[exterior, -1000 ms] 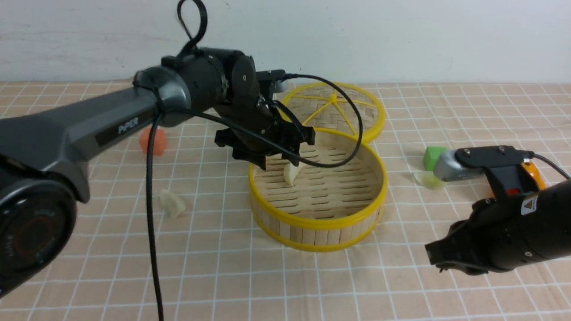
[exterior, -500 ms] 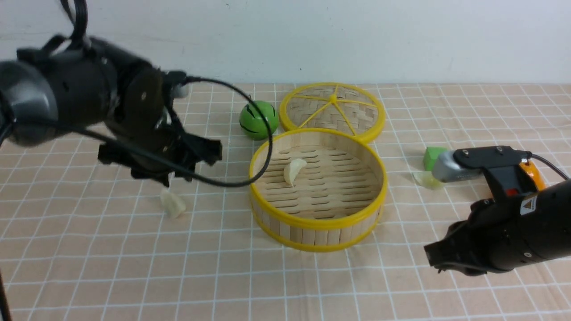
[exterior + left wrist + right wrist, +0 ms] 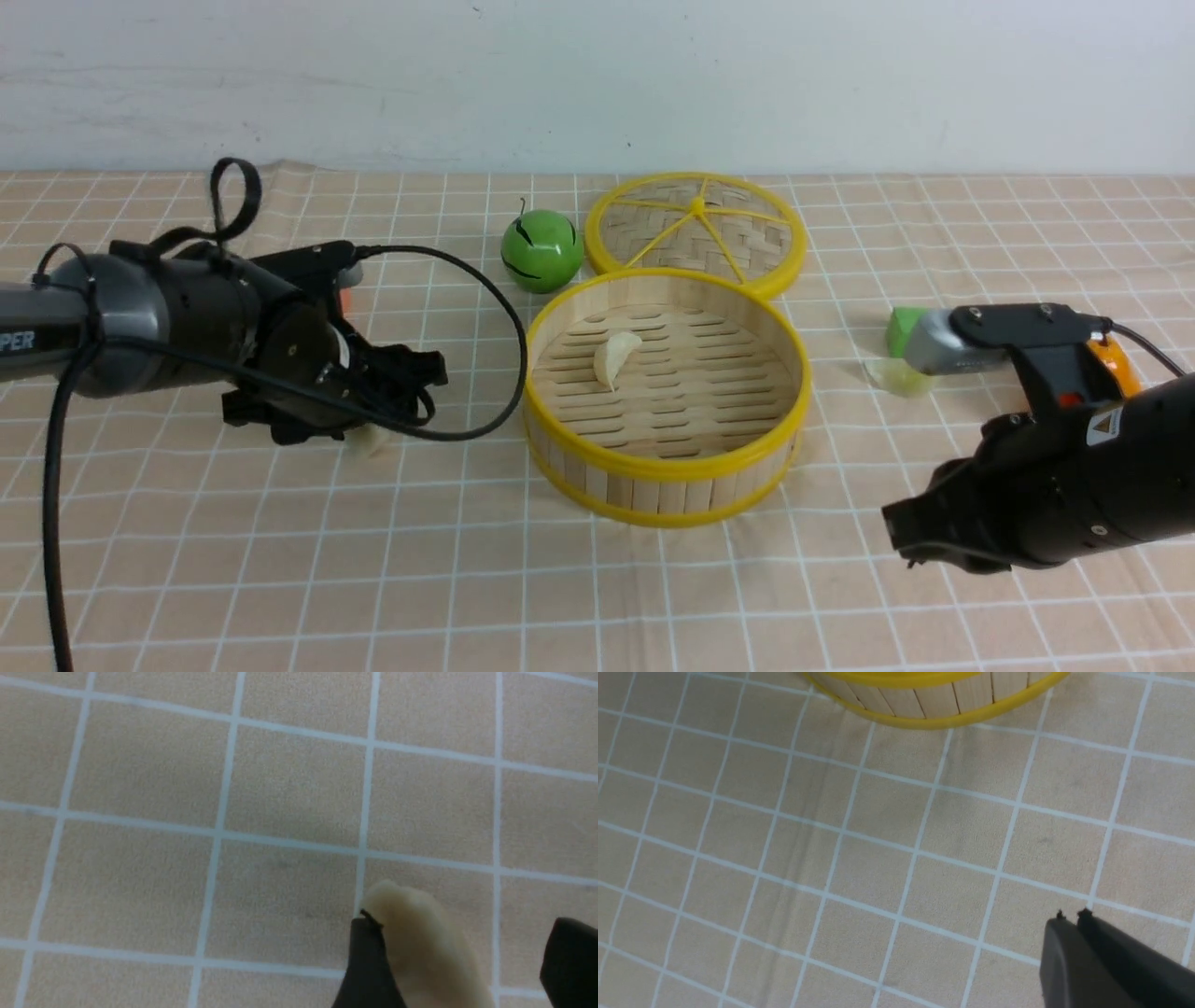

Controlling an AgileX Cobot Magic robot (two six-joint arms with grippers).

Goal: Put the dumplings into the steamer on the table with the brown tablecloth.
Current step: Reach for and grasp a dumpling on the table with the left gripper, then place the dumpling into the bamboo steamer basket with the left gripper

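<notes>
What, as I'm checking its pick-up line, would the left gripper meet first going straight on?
Probably the dumpling lying between the open fingers of the left gripper, then the tablecloth; depth is unclear.

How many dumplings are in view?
3. One dumpling lies in the steamer, one between the open jaws of the left gripper, one beside the green cube. More may hide behind the arms.

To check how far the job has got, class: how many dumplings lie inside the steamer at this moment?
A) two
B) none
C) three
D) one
D: a single dumpling lies on the slatted floor of the steamer, and the rest of that floor is bare.
</notes>
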